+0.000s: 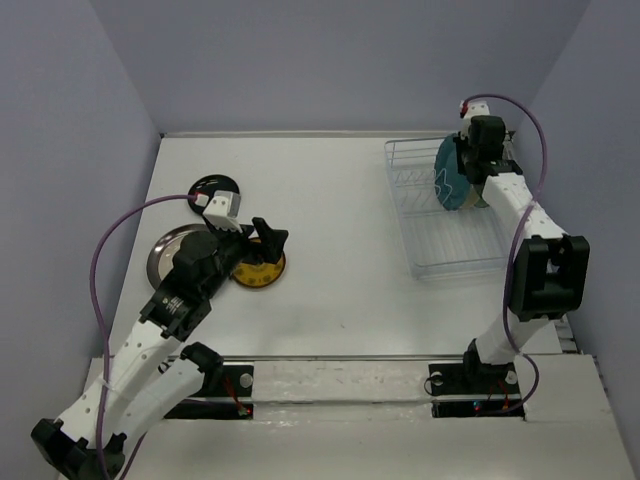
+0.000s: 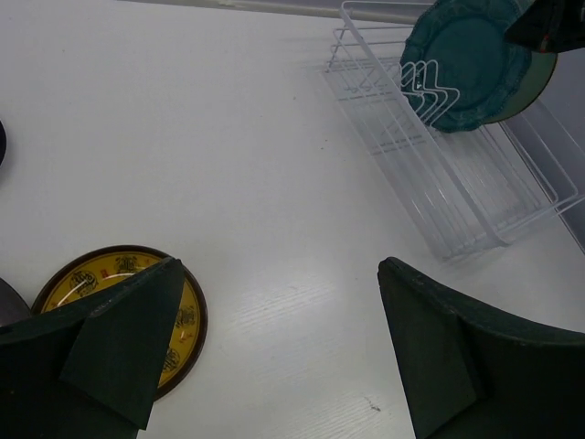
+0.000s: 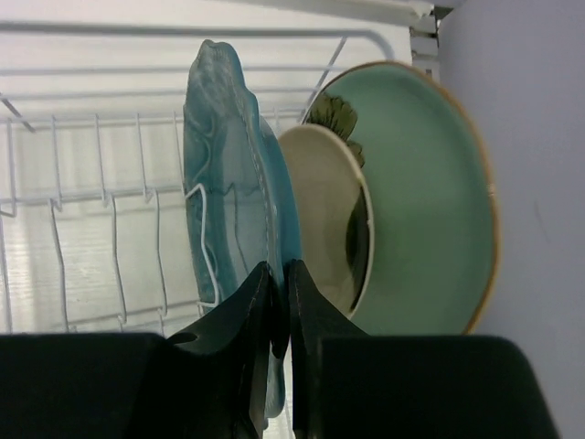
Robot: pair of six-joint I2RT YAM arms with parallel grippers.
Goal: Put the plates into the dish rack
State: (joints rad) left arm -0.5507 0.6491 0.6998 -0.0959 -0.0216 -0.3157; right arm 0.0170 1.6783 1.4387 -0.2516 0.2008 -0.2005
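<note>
Check the right tool: its two fingers are closed almost completely, pinching the upper rim of the teal plate. The teal plate stands upright on edge in the dish rack, between the white prongs near the rack's far end. Directly behind it stands the cream plate, and behind that the mint plate, which has a dark flower motif near its top edge. These two lean close together; you cannot tell from the views whether they touch. The rack sits on the bench at the far right, with the slots on its near side unoccupied.

Check the left tool: its jaws are spread wide and hold nothing. It is positioned above the far edge of the yellow plate, which lies flat on the bench. The tool is not touching the plate. The silver plate lies flat just left of the yellow one, partly hidden by the left arm. The black plate lies flat beyond both.
</note>
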